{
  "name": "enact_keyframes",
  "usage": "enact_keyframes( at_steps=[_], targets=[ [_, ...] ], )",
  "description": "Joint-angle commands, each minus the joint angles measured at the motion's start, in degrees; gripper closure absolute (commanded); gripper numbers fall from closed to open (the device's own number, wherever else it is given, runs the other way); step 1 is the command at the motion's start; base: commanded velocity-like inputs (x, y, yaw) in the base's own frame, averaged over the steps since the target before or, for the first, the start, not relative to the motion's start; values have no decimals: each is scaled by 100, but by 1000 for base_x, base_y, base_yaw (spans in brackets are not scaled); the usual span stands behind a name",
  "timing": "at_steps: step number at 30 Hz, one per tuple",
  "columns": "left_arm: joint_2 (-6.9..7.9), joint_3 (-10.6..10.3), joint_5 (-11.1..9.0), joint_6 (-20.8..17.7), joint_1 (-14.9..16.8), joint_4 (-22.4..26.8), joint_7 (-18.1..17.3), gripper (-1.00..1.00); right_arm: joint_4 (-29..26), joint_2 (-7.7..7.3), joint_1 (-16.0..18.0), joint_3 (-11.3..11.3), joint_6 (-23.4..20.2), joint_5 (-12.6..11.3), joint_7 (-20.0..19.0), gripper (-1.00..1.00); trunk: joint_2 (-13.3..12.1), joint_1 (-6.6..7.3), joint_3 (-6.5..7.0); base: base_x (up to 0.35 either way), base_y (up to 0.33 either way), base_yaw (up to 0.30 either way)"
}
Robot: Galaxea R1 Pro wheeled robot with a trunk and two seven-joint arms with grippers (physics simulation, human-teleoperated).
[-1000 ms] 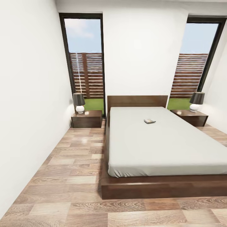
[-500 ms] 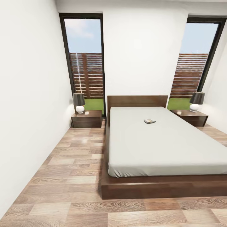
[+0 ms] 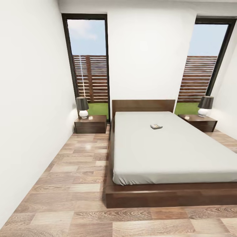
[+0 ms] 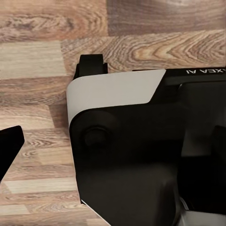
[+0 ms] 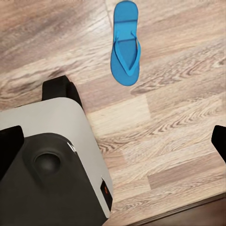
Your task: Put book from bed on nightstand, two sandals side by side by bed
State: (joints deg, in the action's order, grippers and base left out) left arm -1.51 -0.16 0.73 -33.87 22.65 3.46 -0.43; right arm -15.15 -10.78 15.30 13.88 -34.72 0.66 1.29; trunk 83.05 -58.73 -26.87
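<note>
Nothing has moved since the earlier frames: book lies mid-bed, far from me, one sandal on the floor by my base, so I should roll up the left aisle toward the left nightstand; I cannot tell either claw's state.

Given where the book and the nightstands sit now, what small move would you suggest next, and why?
Probably roll forward along the bed's left side: the book lies far up the mattress near the headboard, and the left nightstand stands at that end.
</note>
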Motion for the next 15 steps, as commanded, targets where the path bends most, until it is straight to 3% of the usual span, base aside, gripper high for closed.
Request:
enact_keyframes(
  at_steps=[1, 9, 15],
  targets=[
    [0, -1, 6, -28, 1, 14, -2, -100, -10, 2, 3, 30, -29, 6, 15, -100, 3, 0, -6, 0, 0, 0],
    [1, -1, 0, -15, 2, 25, 6, -100, -18, -7, 11, 28, -33, 11, 19, -100, 3, 0, -6, 0, 0, 0],
    [-3, -1, 0, -7, 1, 30, 30, -100, -16, -11, 14, 27, -35, 6, 20, -100, 244, -131, -114, 0, 0, 0]
  ],
)
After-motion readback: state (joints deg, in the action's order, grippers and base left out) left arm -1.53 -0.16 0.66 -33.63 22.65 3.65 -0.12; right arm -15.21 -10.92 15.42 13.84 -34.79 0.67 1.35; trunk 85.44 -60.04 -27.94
